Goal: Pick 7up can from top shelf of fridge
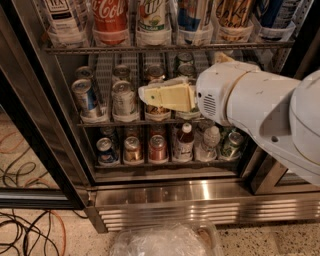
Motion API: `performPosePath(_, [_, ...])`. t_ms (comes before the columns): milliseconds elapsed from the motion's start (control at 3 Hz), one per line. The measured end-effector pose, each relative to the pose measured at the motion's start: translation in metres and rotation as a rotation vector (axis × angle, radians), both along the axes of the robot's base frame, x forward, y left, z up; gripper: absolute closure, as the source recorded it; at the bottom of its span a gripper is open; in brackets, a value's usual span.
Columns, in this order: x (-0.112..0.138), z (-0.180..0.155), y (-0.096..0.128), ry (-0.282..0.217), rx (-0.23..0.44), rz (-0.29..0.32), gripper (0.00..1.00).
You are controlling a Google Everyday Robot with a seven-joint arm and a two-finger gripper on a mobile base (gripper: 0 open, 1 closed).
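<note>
The 7up can (152, 14), white with green lettering, stands on the top shelf (165, 48) of the fridge (200, 192). A red Coca-Cola can (110, 15) is on its left and a blue-red can (192, 15) on its right. My gripper (146, 94), cream-coloured on a bulky white arm (260, 107), hangs in front of the middle rack. It is below the 7up can and holds nothing that I can see. The arm hides the right part of the middle rack.
Several cans (122, 97) stand on the middle rack. Cans and small bottles (185, 142) fill the rack below. The dark door frame (35, 125) runs down the left. Cables (25, 235) lie on the floor at left, and a clear plastic bag (165, 240) sits at the bottom.
</note>
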State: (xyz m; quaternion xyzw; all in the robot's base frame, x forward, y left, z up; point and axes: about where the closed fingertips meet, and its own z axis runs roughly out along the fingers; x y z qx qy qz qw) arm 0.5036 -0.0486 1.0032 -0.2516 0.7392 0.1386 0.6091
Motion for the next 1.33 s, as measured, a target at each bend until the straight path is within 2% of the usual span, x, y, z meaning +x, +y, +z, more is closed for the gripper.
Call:
performPosePath(333, [0.009,0.010,0.004,-0.026,0.046,-0.041,0.00])
performPosePath(667, [0.025,0.030,-0.003,-0.091,0.091,-0.135,0.00])
performPosePath(1000, [0.033,0.033,-0.049,-0.157,0.123,-0.279,0.00])
performPosePath(1333, [0.033,0.033,-0.049,-0.157,0.123,-0.279,0.00])
